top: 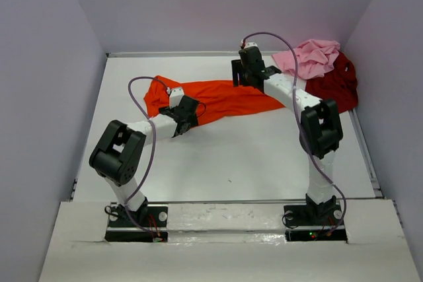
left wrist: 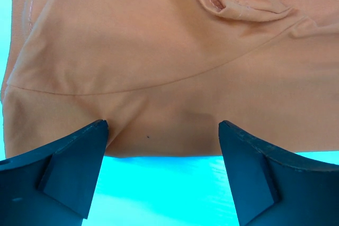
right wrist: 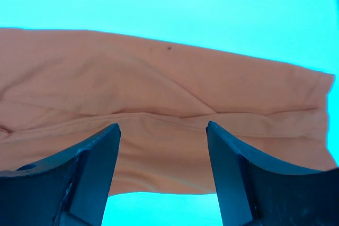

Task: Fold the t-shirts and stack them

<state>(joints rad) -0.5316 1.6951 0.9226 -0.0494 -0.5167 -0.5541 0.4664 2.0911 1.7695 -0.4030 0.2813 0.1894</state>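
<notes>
The orange t-shirt lies stretched across the middle of the table. My left gripper is open over its near left edge; in the left wrist view the cloth fills the space ahead of the fingers. My right gripper is open over its far right part; the right wrist view shows the cloth between and beyond the fingers. The pink t-shirt lies crumpled at the back right, on the dark red t-shirt.
The table's back edge meets the wall. A raised rail runs along the table's right side. The arm bases stand at the near edge.
</notes>
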